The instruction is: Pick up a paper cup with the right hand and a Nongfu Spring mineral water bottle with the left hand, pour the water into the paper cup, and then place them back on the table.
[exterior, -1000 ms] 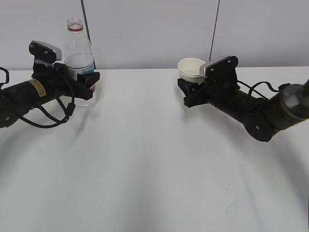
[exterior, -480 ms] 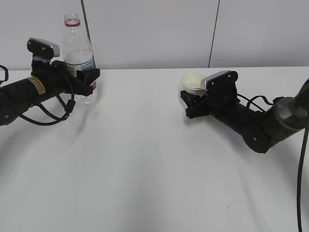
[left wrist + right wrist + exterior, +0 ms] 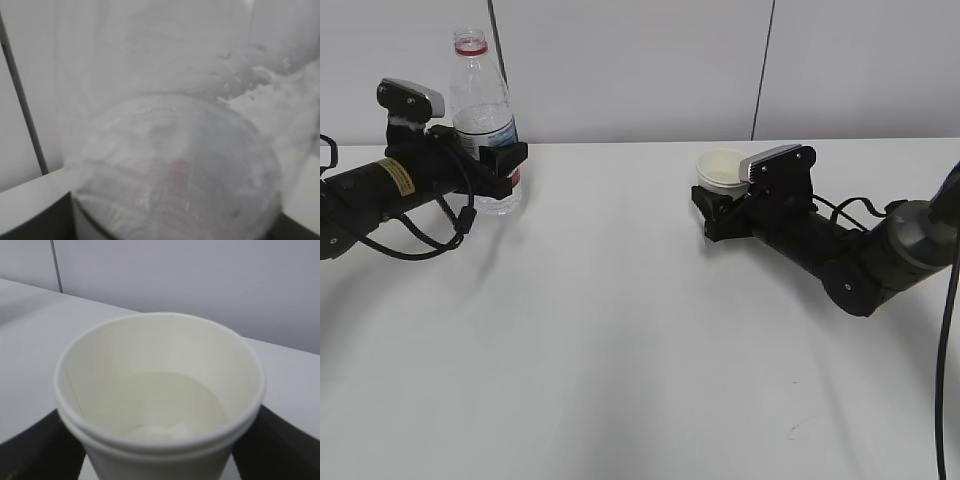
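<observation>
At the upper left of the exterior frame the Nongfu Spring mineral water bottle (image 3: 481, 120) is held upright a little above the white worktop (image 3: 620, 330), its open mouth and red neck ring rising above the left hand (image 3: 506, 172), whose fingers (image 3: 504, 160) are pinched around the lower body of the bottle at label height. The black arm behind this hand, with its yellow label and loose cables, lies low along the left edge of the frame. The left wrist view is filled by the bottle (image 3: 175, 150), blurred and very near, with a faint red patch showing through the clear plastic and dark finger edges at the bottom corners. Right of centre in the exterior frame the paper cup (image 3: 721, 168) sits upright with its rolled rim uppermost, within the right hand (image 3: 718, 212), whose fingers (image 3: 706, 205) are opening around the cup's sides; whether the cup's base touches the worktop cannot be told, because the hand hides it. The thick black arm with the silver-grey wrist block runs from the cup toward the right edge. In the right wrist view the cup (image 3: 160, 400) fills the centre, with pale clear liquid at its bottom and dark fingers (image 3: 40, 450) flanking it on both sides.
</observation>
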